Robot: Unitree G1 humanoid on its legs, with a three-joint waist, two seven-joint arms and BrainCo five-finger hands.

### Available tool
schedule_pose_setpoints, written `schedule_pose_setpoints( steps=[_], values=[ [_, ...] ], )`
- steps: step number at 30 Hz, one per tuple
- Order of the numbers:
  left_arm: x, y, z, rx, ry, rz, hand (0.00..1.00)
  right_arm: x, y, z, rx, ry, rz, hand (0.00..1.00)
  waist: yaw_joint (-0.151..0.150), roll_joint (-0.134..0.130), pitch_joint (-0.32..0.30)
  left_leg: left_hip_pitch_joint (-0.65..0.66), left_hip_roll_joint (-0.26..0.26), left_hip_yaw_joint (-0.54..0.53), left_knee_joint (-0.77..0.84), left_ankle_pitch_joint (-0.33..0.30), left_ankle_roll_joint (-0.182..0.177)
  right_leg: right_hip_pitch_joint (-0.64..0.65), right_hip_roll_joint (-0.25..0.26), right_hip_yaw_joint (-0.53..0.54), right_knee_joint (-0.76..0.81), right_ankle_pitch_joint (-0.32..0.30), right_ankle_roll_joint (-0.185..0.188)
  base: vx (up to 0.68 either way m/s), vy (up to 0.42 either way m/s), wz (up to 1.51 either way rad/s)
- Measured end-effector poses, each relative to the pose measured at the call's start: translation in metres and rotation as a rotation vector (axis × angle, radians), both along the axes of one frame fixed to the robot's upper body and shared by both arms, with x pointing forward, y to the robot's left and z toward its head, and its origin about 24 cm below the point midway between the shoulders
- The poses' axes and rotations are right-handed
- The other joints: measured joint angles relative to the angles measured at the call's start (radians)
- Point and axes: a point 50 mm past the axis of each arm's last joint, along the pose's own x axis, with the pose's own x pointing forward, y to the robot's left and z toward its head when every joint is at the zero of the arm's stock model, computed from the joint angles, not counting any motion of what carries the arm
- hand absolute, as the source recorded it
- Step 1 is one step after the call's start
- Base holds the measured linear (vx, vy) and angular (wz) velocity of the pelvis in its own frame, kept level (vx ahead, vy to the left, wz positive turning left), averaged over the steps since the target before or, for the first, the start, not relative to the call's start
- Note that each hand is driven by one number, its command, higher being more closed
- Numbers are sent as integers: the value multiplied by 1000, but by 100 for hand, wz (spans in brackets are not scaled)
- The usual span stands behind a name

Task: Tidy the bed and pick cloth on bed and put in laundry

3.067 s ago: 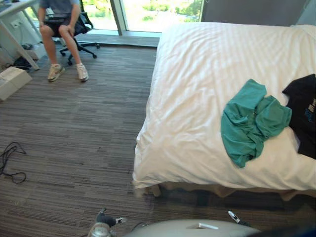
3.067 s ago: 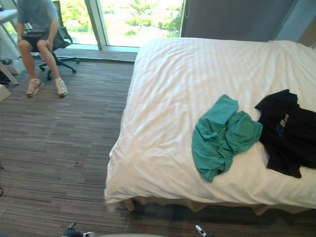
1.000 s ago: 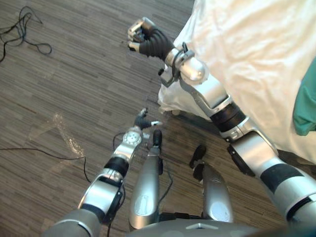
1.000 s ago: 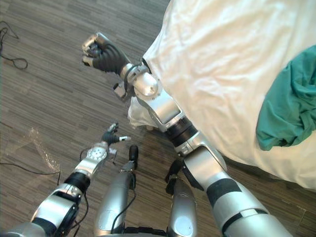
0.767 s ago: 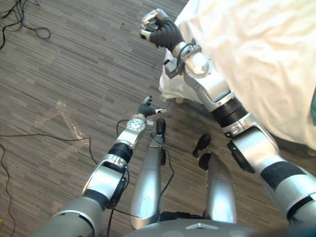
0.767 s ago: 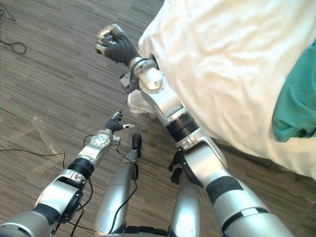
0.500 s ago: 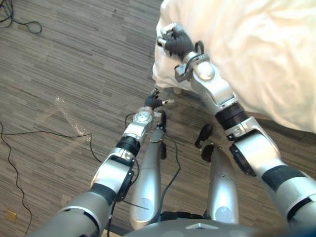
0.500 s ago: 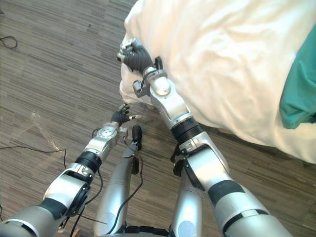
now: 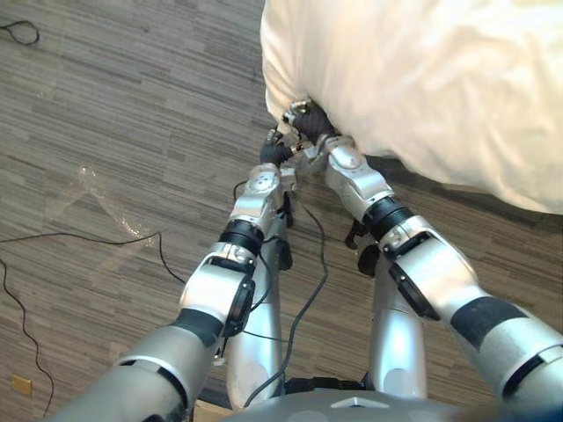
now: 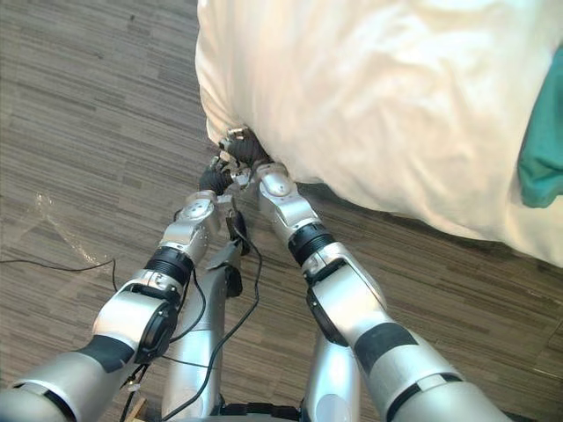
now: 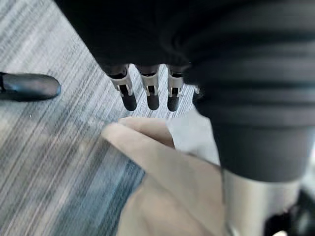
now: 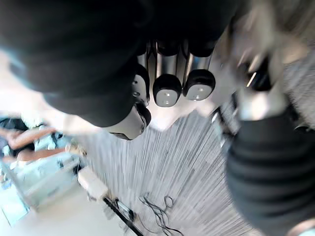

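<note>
The bed's white duvet hangs over the near left corner of the bed. A teal cloth lies on it at the far right edge. My right hand is a curled fist, pressed against the underside of that duvet corner; its fingertips fold back to the palm and nothing shows in them. My left hand is just below and beside it, its fingers straight and pointing at the beige bed skirt, apart from it.
Grey striped carpet runs to the left of the bed. A scrap of clear plastic lies on it. A seated person and a white box show far off across the room.
The camera has tipped down towards the bed corner. My right fist came down from over the floor to the duvet corner, still curled. My left hand rose to meet it.
</note>
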Motion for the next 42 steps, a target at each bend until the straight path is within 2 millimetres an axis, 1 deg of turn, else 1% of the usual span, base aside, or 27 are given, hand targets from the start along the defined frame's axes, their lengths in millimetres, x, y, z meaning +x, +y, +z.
schedule_pose_setpoints(
  steps=[1,2,4,5,7,8,10,11,13,14,15,16,18,21,23,26,29,30,31,32,33,34,37,38,40,41,42],
  values=[
    [-3,0,-8,-3,21,2,0,-2,-13,-17,56,44,-27,100,-7,-1,0,29,5,15,8,-11,7,32,2,5,-10,3,5,15,16,-21],
    [-5,-1,-12,-3,32,2,0,-3,-19,-26,87,66,-40,100,-9,-3,-1,45,8,24,12,-19,11,48,4,9,-17,5,8,16,21,-29],
    [-13,0,-31,-9,78,14,0,-12,-47,-63,206,151,-117,100,-16,-10,-5,128,18,56,10,-57,6,127,20,38,-58,16,18,12,24,-43],
    [-16,2,-37,-8,92,19,0,-16,-54,-72,238,167,-138,100,-18,-15,-8,150,21,70,9,-63,8,144,24,49,-68,17,20,34,26,-56],
    [-28,11,-62,13,157,34,0,-35,-78,-108,335,223,-211,100,-24,-35,-20,245,27,116,-7,-87,6,218,33,83,-112,23,23,99,42,-57],
    [-32,12,-69,18,173,32,0,-41,-83,-117,362,238,-231,100,-27,-42,-25,269,25,128,-17,-89,6,233,33,92,-120,24,25,130,43,-45],
    [-51,17,-97,63,239,6,0,-70,-108,-157,460,326,-351,100,-45,-55,-42,374,9,157,-69,-93,1,315,34,115,-165,32,40,148,24,-33],
    [-57,18,-105,77,256,-9,0,-81,-115,-170,473,361,-389,100,-50,-55,-45,403,4,160,-83,-95,-2,341,34,117,-180,37,48,180,19,-25],
    [-91,26,-144,155,361,-74,0,-120,-142,-209,510,466,-539,100,-84,-52,-67,521,-26,166,-140,-85,-6,453,38,121,-244,48,65,190,27,-19],
    [-99,28,-153,158,387,-79,0,-130,-147,-218,506,493,-570,100,-90,-50,-82,538,-31,165,-151,-86,-7,470,41,122,-257,50,68,204,29,-16],
    [-124,32,-176,163,469,-89,0,-157,-161,-240,488,578,-657,100,-116,-39,-130,584,-45,167,-190,-85,-10,519,44,124,-307,62,83,176,26,-12],
    [-135,34,-184,162,502,-91,0,-169,-169,-250,480,616,-699,100,-124,-34,-148,611,-52,169,-208,-83,-12,547,45,124,-331,69,87,267,49,-18],
    [-165,40,-206,147,593,-93,0,-213,-194,-273,449,730,-853,100,-132,-19,-195,715,-69,184,-269,-82,-15,653,48,126,-414,93,102,217,60,-23],
    [-191,53,-222,163,680,-106,0,-250,-208,-286,422,800,-998,100,-142,-13,-258,796,-93,183,-339,-70,-27,735,48,126,-489,114,111,95,38,-11],
    [-205,63,-231,164,743,-104,0,-261,-212,-288,418,783,-1075,100,-154,-14,-290,828,-105,181,-379,-55,-26,760,48,123,-518,120,114,10,34,-3],
    [-229,72,-242,144,834,-109,0,-261,-225,-273,393,631,-1140,100,-157,-15,-319,893,-126,177,-460,-21,-26,799,48,120,-543,123,117,-13,28,-1],
    [-255,77,-251,127,926,-110,0,-231,-230,-229,356,335,-1068,100,-157,-32,-346,902,-136,151,-474,-14,-23,809,44,116,-561,129,120,-31,35,3],
    [-264,78,-254,121,955,-113,0,-215,-226,-205,350,202,-998,100,-157,-42,-355,902,-140,144,-474,-13,-21,812,41,112,-566,130,119,-32,28,12],
    [-275,77,-257,129,985,-130,0,-201,-219,-178,336,71,-898,100,-155,-50,-365,902,-145,126,-474,-13,-21,816,37,109,-568,130,118,-27,26,12],
    [-280,76,-258,132,995,-134,0,-194,-214,-165,329,11,-837,100,-153,-54,-370,901,-147,122,-474,-13,-21,817,35,107,-569,131,119,-25,35,18],
    [-286,78,-258,140,1002,-137,0,-185,-202,-145,319,-76,-715,100,-151,-61,-387,895,-152,109,-475,-12,-21,819,32,98,-575,134,120,-5,29,19],
    [-290,80,-258,161,1015,-150,0,-177,-190,-131,312,-122,-592,100,-138,-69,-397,896,-156,101,-475,-12,-20,830,29,93,-585,140,124,-3,27,20],
    [-293,82,-258,177,1030,-163,0,-166,-158,-127,318,-97,-308,100,-106,-78,-419,897,-166,81,-475,-11,-19,846,23,77,-597,146,127,-3,22,17],
    [-293,82,-258,178,1031,-163,0,-164,-151,-127,320,-84,-262,100,-103,-81,-421,897,-169,73,-475,-10,-17,852,20,70,-598,146,127,-11,26,31],
    [-294,81,-258,218,1040,-177,0,-158,-123,-131,335,-20,-89,100,-99,-68,-414,895,-178,48,-480,-10,-16,865,11,50,-600,145,130,-28,29,30],
    [-294,80,-258,231,1043,-183,0,-156,-114,-132,336,-6,-48,100,-98,-63,-411,892,-180,44,-481,-14,-21,865,10,44,-600,143,132,-55,29,20],
    [-290,78,-257,256,1031,-191,0,-150,-99,-131,332,10,25,100,-96,-49,-395,872,-182,33,-480,-17,-20,848,7,43,-598,140,137,-57,18,9]
  ],
)
